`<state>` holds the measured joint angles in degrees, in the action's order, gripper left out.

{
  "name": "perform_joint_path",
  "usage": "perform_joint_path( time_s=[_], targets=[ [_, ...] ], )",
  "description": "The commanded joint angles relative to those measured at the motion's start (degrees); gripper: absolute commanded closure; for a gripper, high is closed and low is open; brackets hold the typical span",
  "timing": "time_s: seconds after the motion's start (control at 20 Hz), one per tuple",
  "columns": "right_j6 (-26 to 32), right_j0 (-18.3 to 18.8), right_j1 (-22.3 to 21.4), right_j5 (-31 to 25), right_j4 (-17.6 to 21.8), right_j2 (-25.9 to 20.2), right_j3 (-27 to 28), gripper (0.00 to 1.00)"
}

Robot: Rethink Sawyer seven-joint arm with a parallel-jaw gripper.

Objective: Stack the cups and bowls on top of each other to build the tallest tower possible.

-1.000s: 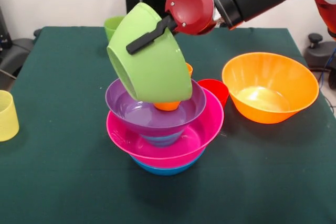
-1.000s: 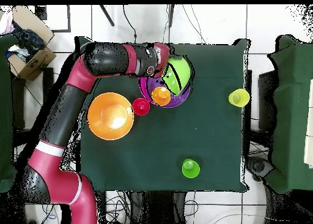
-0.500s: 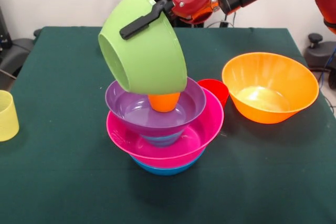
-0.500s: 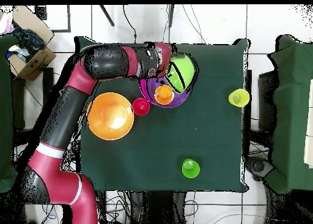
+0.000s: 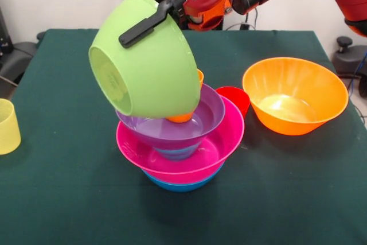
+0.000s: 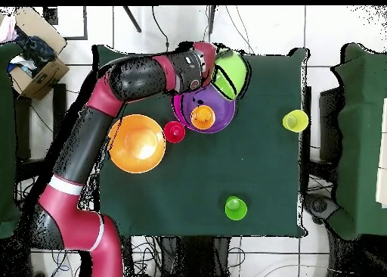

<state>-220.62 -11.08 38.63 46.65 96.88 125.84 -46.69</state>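
Overhead, the pincer (image 5: 150, 22) clamps the wall of the lime green bowl (image 5: 143, 67), one black finger (image 5: 146, 24) lying along its outside; the bowl hangs tilted, mouth turned sideways. Just below it stands the tower (image 5: 180, 142): purple bowl (image 5: 203, 120) nested in the pink bowl (image 5: 221, 142) over a blue one, an orange cup (image 5: 182, 117) upright inside the purple. Thin glossy plastic, probably light, stiff, slick; a rim pinch looks right but may let it swing. Beside the pincer sit the orange bowl (image 5: 295, 93) and red cup (image 5: 235, 98).
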Motion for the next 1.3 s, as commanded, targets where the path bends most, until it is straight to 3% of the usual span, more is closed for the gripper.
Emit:
perform_joint_path(
  time_s=[0.05, 0.75, 1.0, 1.3],
  targets=[
    [-15.43, 1.30, 1.16, -7.47, -3.64, 1.47, 3.20, 1.00],
    [-7.96, -3.13, 2.84, -8.99, -10.15, -3.80, -1.93, 1.00],
    [-1.32, -3.95, 2.51, -10.35, -12.54, -6.08, -3.71, 1.00],
    [1.23, -4.40, 1.87, -12.44, -15.18, -7.80, -4.52, 1.00]
  ],
)
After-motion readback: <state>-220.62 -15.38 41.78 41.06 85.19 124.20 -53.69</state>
